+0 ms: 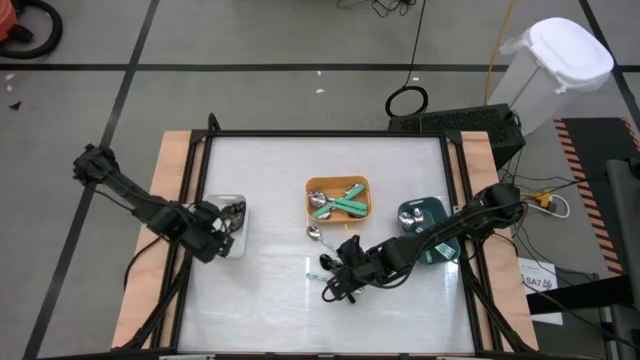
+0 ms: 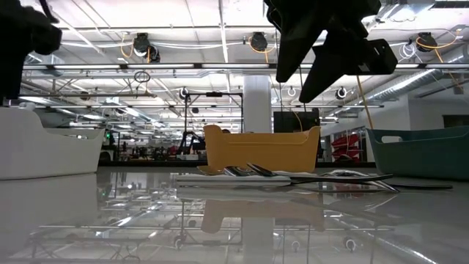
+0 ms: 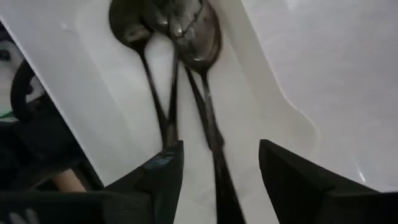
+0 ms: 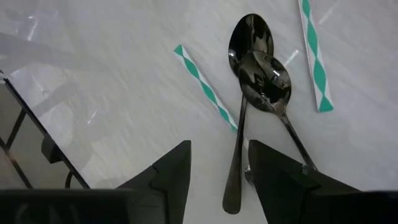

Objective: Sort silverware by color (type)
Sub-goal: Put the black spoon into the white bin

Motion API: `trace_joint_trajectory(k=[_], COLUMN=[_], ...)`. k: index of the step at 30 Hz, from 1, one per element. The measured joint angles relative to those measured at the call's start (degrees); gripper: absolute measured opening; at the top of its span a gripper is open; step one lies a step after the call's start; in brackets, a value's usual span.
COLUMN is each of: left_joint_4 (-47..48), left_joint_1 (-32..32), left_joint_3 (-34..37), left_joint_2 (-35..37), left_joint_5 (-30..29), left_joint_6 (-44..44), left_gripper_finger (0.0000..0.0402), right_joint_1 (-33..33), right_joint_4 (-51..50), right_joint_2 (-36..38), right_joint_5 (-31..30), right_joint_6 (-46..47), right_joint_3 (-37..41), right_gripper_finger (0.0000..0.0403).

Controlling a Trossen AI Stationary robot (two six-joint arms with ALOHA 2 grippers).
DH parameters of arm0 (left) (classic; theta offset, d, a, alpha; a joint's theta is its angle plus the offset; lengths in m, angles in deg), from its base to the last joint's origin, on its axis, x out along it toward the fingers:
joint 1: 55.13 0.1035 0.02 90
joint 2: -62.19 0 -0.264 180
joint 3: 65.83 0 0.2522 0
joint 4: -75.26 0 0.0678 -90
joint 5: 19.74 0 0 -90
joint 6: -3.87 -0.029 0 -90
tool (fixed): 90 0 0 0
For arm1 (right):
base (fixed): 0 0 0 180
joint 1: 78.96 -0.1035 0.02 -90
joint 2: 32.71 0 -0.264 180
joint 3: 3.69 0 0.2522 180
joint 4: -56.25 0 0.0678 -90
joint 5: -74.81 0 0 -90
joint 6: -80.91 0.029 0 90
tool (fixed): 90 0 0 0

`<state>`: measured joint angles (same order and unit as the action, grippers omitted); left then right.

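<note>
My right gripper (image 4: 217,158) hangs open above the table's near middle (image 1: 340,280), well clear of the surface in the low view (image 2: 322,44). Below it lie two shiny dark spoons (image 4: 255,68), one bowl overlapping the other, and two teal-and-white patterned handles (image 4: 205,87) (image 4: 314,56) flat on the table. My left gripper (image 3: 217,162) is open over the white bin (image 1: 225,215), where several dark spoons (image 3: 180,31) lie in an overlapping pile on the bin's floor. One spoon's handle runs under the gap between the fingers.
The orange bin (image 1: 338,198) holds teal-handled spoons at the table's centre. The dark teal bin (image 1: 425,220) stands to its right, partly under my right arm. One more spoon (image 1: 314,234) lies just near the orange bin. A raised frame edges the table.
</note>
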<state>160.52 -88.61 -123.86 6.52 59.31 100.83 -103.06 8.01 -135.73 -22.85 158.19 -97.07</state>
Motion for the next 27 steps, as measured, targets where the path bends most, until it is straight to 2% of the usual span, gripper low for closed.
trace_joint_trajectory(k=[3,5,7,10,17,19,22,27], left_joint_4=[-4.7,-8.0,-9.3,-9.8,-9.7,-10.4,-11.0,-11.6], left_joint_1=[3.1,5.2,6.8,8.6,12.0,13.4,15.0,16.4], left_joint_3=[2.6,4.5,6.0,6.8,6.9,7.4,9.1,10.4], left_joint_2=[-0.4,-0.3,-0.4,-0.3,-0.8,-1.0,-1.4,-1.6], left_joint_5=[1.1,3.9,6.5,6.9,7.1,8.8,11.4,11.9], left_joint_6=[-2.2,-3.8,-5.0,-6.1,-12.6,-14.1,-15.5,-15.5], left_gripper_finger=[0.0209,0.0209,0.0209,0.0205,0.0131,0.0121,0.0123,0.0136], right_joint_1=[0.0,0.0,0.0,-0.3,-0.5,-0.5,-0.5,-0.5], right_joint_4=[0.0,0.0,0.0,0.0,0.0,0.0,0.0,0.0], right_joint_2=[0.0,0.0,0.0,0.0,0.0,0.0,0.0,0.0], right_joint_5=[0.0,0.0,0.0,0.0,0.0,0.0,0.0,0.0], right_joint_6=[-0.2,-0.4,-0.4,-0.4,-0.8,-1.4,-1.6,-1.8], right_joint_3=[0.0,0.0,0.0,0.0,0.0,0.0,0.0,0.0], right_gripper_finger=[0.0155,0.0155,0.0155,0.0155,0.0155,0.0155,0.0155,0.0155])
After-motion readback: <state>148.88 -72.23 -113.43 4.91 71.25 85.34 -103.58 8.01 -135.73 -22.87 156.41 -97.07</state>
